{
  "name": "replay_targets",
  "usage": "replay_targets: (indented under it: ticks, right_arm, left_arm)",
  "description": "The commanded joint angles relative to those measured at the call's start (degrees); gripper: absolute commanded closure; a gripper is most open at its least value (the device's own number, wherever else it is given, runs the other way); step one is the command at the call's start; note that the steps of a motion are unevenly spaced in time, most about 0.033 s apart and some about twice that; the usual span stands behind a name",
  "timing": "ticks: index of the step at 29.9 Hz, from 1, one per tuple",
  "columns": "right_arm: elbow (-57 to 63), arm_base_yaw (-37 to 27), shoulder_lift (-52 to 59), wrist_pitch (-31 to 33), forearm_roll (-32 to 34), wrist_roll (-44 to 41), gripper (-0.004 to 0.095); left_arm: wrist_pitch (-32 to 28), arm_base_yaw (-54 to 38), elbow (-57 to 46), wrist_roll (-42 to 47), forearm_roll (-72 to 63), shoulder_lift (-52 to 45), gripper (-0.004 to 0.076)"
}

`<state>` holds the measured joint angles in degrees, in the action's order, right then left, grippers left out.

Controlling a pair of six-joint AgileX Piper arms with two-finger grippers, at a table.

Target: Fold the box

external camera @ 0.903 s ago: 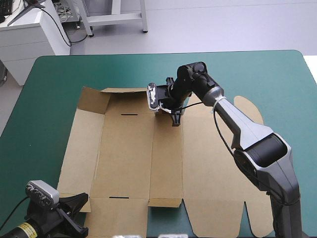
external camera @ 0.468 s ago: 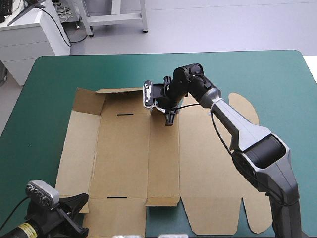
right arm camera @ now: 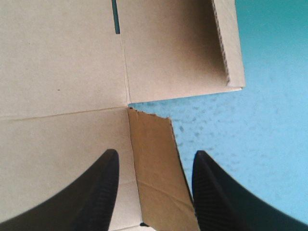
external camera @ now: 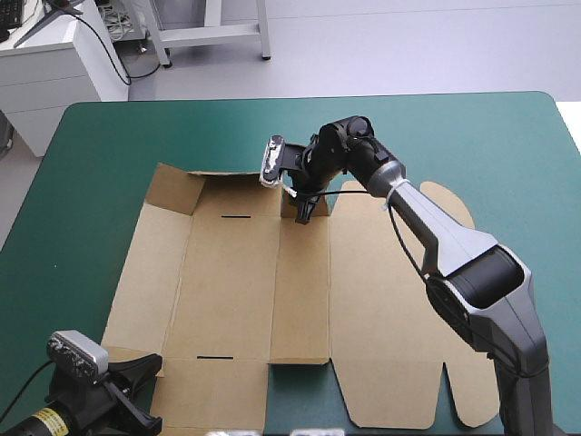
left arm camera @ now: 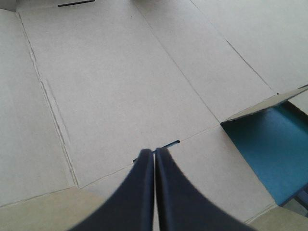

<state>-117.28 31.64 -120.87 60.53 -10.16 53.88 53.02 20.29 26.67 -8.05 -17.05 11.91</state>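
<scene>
**A:** What's on the worktop (external camera: 472,136) from where you're standing?

**B:** Mostly the box (external camera: 227,291). It's a big cut sheet of brown board, and it lies spread out flat on the teal-green cover, from left of the middle across to the right side and down to the near edge.

**A:** And the arms?

**B:** The right arm (external camera: 445,236) reaches in over the sheet to its far edge. The right pincer (right arm camera: 154,156) is there, pointing down with its black fingers spread apart.

**A:** Is it holding anything?

**B:** No. A small flap (right arm camera: 154,168) with a torn-looking edge sits in the gap between the fingers. I can't tell whether either finger touches it. Bare cover shows just past it.

**A:** And the left pincer (left arm camera: 154,153)?

**B:** That one is low, by the near left corner of the box. Its fingers are pressed together to a point with nothing between them, and it's aimed across the board.

**A:** Is any part of the sheet raised?

**B:** The corner flap (external camera: 172,186) at the far left tilts up. So do the far middle flap and the one by the right pincer.

**A:** Anything smaller?

**B:** Two thin cuts in the same panel, a far slot (external camera: 238,218) and a near slot (external camera: 209,356). The near one is just ahead of the left fingertips.
</scene>
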Motion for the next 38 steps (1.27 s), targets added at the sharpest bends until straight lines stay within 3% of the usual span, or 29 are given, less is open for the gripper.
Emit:
replay_targets:
  ticks: [1, 9, 14, 18, 28, 38]
  right_arm:
    - [-2.1, -1.4, 4.5, 0.0, 2.7, -0.5, 0.0469]
    - [-2.1, -9.0, 12.2, 1.7, 6.2, -15.3, 0.0643]
    - [-1.2, -18.4, 18.7, 8.2, 4.8, -19.2, 0.0762]
    - [3.3, -27.1, 26.1, 9.9, 1.6, -19.9, 0.0921]
    - [27.2, -45.2, 51.1, 8.4, 0.1, -28.1, 0.0925]
    - [56.9, -46.2, 77.2, 2.8, 3.2, -38.0, 0.0925]
  left_arm:
    - [-3.4, 0.2, 1.9, 0.2, -1.5, 0.8, 0.0732]
    - [-3.4, 0.2, 1.9, 0.2, -1.5, 0.8, 0.0732]
    - [-3.4, 0.2, 1.9, 0.2, -1.5, 0.8, 0.0732]
    - [-3.4, 0.2, 1.9, 0.2, -1.5, 0.8, 0.0732]
    - [-3.4, 0.2, 1.9, 0.2, -1.5, 0.8, 0.0732]
    - [-3.4, 0.2, 1.9, 0.3, -1.4, 1.2, 0.0732]
